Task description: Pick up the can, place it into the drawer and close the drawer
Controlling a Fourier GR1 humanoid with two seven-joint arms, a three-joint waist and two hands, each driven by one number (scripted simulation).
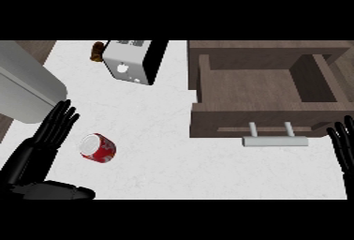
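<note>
— Where the white counter [173, 154] fills the frame, what occupies it?

— Upper right: the brown drawer [266, 101], pulled open, grey handle [274, 140] at its front. Upper centre: a toaster [128, 61]. Left edge: a grey rounded object [24, 91].

— And the can?

— The red can [98, 147] stands at lower left, upright, silver end facing up.

— Hands?

— Left hand [38, 150] sits just beside the can, fingers straight and apart, thumb extended below it. Right hand [343, 145] rests at the right edge, fingers straight.

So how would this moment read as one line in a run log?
can: on counter, unheld | left hand: open, beside can | right hand: open, resting | drawer: open
</note>
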